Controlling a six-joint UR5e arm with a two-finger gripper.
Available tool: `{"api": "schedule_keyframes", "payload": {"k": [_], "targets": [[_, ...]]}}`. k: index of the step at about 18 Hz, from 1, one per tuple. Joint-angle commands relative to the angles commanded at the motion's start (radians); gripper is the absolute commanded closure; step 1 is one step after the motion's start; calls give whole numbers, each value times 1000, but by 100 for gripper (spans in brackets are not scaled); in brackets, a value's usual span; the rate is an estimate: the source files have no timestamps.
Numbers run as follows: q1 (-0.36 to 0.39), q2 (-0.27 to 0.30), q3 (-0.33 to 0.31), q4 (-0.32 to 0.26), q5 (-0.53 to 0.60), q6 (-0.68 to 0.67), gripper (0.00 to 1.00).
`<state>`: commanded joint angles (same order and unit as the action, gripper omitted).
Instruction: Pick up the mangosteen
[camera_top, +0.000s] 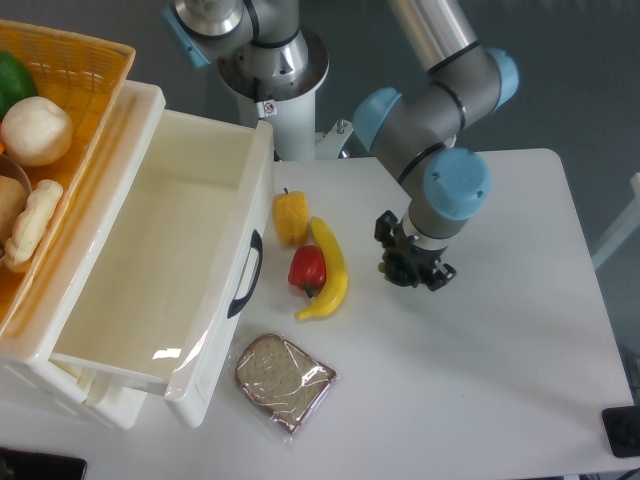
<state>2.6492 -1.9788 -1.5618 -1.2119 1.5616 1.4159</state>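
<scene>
**Gripper low over desk, right of the banana; fruit not made out**

- Gripper (412, 270) points down at the desk (500, 350), well clear of the banana (333, 270) and the red pepper (308, 268) that touches it.
- Mangosteen: no dark round fruit shows in the open anywhere on the desk. Judged to sit under or between the dark fingers, black against black. Cannot be separated from the tool from this view.
- Finger state: cannot tell whether apart, together or clamped; the fingertips are lost, black against black.
- Handling, as a judgement: small, light, hard-rinded, glossy, so liable to roll or squirt out of a two-finger pinch. Best taken across its widest middle, below the stem cap, with firm but moderate squeeze.
- Also present: yellow pepper (290, 217), wrapped bread (284, 380), open white drawer (255, 180).
</scene>
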Motion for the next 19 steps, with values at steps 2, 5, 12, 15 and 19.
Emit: {"api": "schedule_keyframes", "payload": {"k": [2,5,12,15,19], "targets": [[2,-9,44,2,-3,-2,91],[15,-23,94,12,-12,9,98],[15,-28,183,26,-25,5,94],[17,-22,190,23,-12,8,94],[12,-17,187,20,18,12,94]]}}
